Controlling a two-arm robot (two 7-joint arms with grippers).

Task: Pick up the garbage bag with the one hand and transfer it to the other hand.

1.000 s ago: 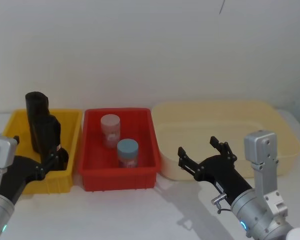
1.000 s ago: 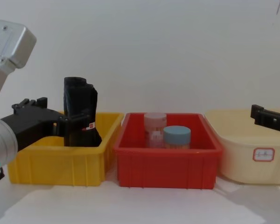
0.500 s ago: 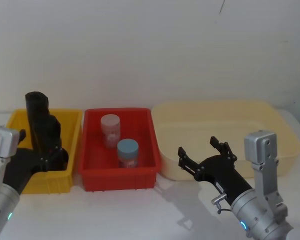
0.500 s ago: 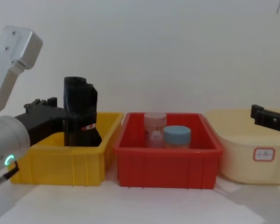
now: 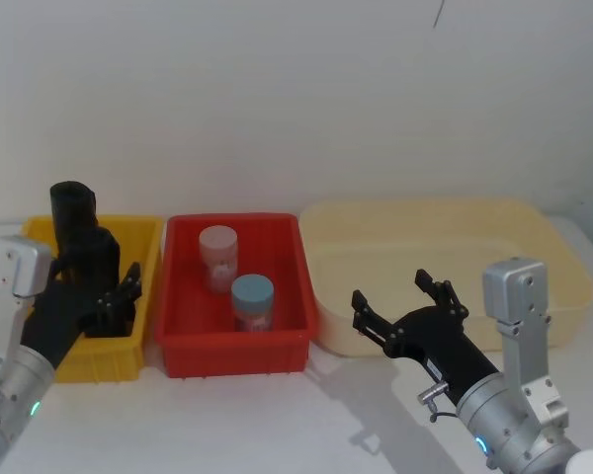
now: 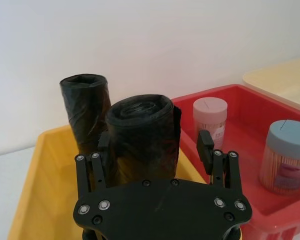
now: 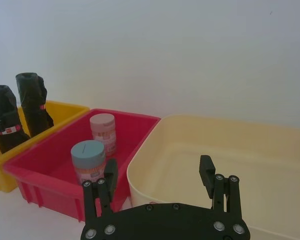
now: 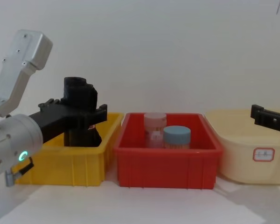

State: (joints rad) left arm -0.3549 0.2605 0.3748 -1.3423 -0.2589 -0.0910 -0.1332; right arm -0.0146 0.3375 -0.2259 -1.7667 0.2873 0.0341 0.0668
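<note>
Counts two black plastic rolls in yellow bin [image 8: 60,161]: far roll [image 6: 85,110], and near roll [image 6: 142,140] half hidden between black left gripper's [image 6: 154,142] wide fingers [image 6: 205,145]; black right gripper [image 7: 158,174] wide.

spare black roll [image 6: 85,107] close behind garbage bag [image 6: 142,137], yellow bin [image 6: 32,200] walls around

Garbage bag [image 7: 1,112]: black, thin red-and-white label band; far roll [image 7: 32,97]: black, red speck. Left to right: yellow bin [image 5: 146,259], red bin [image 5: 298,267], cream tub [image 5: 425,209]; jars have a pink lid [image 5: 217,237] and a blue lid [image 5: 251,289]. My left gripper [image 6: 155,142] and right gripper [image 7: 158,170] are black; green ring light [image 8: 22,155] left, blue ring light [image 5: 479,444] right.
</note>
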